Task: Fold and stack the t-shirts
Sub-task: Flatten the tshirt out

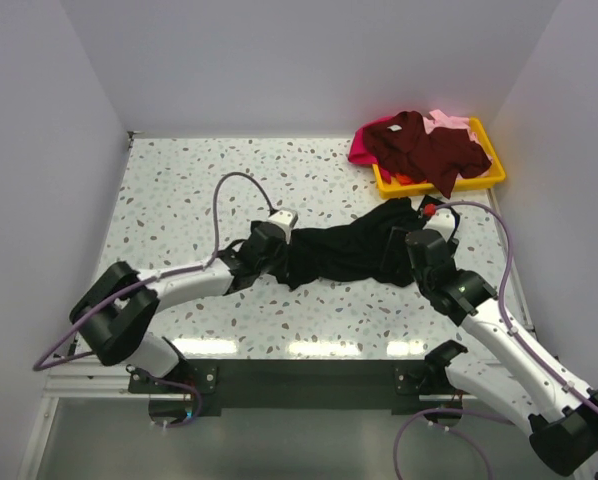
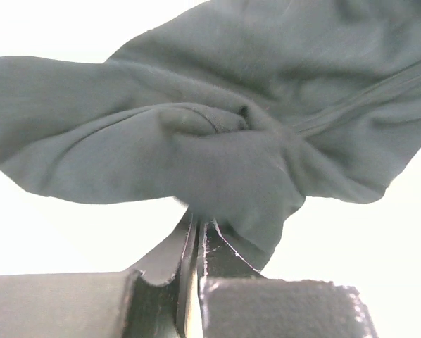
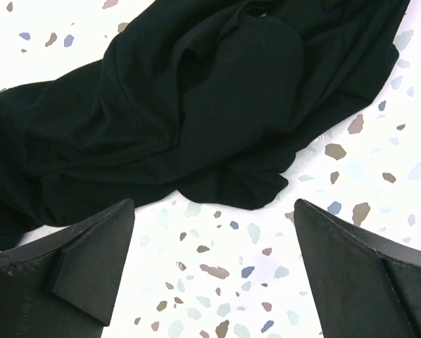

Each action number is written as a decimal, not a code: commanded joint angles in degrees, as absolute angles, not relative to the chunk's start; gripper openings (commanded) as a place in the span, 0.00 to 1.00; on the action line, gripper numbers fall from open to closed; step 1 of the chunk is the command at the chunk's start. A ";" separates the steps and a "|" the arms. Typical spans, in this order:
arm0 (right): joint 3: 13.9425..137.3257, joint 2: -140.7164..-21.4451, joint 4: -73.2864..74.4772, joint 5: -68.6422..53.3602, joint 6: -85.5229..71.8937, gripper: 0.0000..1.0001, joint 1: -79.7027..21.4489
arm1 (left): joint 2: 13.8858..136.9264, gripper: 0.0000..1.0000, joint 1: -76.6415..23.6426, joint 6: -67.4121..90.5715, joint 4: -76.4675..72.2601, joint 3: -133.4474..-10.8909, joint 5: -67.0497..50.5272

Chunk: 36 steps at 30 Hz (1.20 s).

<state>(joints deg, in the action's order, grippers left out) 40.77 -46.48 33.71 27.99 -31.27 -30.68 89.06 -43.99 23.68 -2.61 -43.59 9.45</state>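
While the left claw [image 2: 198, 224] stood pinched shut on a bunched fold of the black t-shirt [image 2: 217, 141], the cloth spread away ahead of its fingertips. The right claw [image 3: 214, 211] gaped wide above the speckled table [image 3: 231, 282], holding nothing, with the same shirt crumpled just ahead of it. Farther beyond that claw, the maroon t-shirt [image 1: 424, 150] lay heaped over the yellow tray [image 1: 489, 178], covering the magenta t-shirt [image 1: 361, 152] and the pale pink t-shirt [image 1: 449, 122].

black shirt [image 3: 196, 105] cropped, pink shirt [image 1: 449, 121] mostly buried
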 commanded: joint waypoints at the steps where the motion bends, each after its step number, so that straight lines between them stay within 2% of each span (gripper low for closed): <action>1: 42.01 -46.76 34.80 30.41 -30.85 0.99 -30.41 | 79.47 0.00 -43.68 25.14 2.70 -45.44 12.13; 8: 41.57 -49.74 33.58 31.80 -31.38 0.99 -30.41 | 69.62 0.00 -43.59 25.75 13.35 -47.55 15.72; 13: 41.84 -54.30 31.30 32.96 -31.03 0.99 -28.92 | 62.24 0.00 -43.42 26.46 22.48 -54.22 19.24; 18: 41.57 -59.23 26.03 27.70 -29.62 0.99 -23.56 | 59.24 0.00 -42.89 24.44 29.17 -64.40 21.00; 25: 43.06 -70.04 18.91 19.00 -29.09 0.97 -18.46 | 57.75 0.00 -41.58 20.75 35.77 -69.78 29.43; 28: 44.21 -73.73 17.15 16.18 -28.83 0.79 -18.46 | 55.73 0.00 -38.86 18.73 34.98 -70.31 31.90; 29: 45.17 -74.35 16.88 13.74 -28.65 0.62 -18.37 | 55.46 0.00 -37.89 18.02 34.55 -70.40 32.43; 31: 46.14 -74.53 16.09 11.35 -28.48 0.39 -18.46 | 55.54 0.00 -34.56 15.66 33.49 -70.58 32.26; 32: 46.93 -74.27 16.00 10.03 -28.56 0.13 -18.46 | 55.89 0.00 -33.24 14.95 33.40 -70.84 31.12; 33: 47.37 -73.40 16.17 9.50 -28.65 0.04 -18.54 | 56.94 0.00 -31.92 14.42 33.31 -71.54 30.16; 34: 47.81 -72.78 16.69 9.23 -28.65 0.00 -18.46 | 57.48 0.00 -29.29 13.37 32.70 -71.89 29.19; 36: 49.21 -71.46 17.05 9.23 -28.04 0.00 -18.54 | 58.96 0.00 -26.91 12.22 31.30 -72.51 26.90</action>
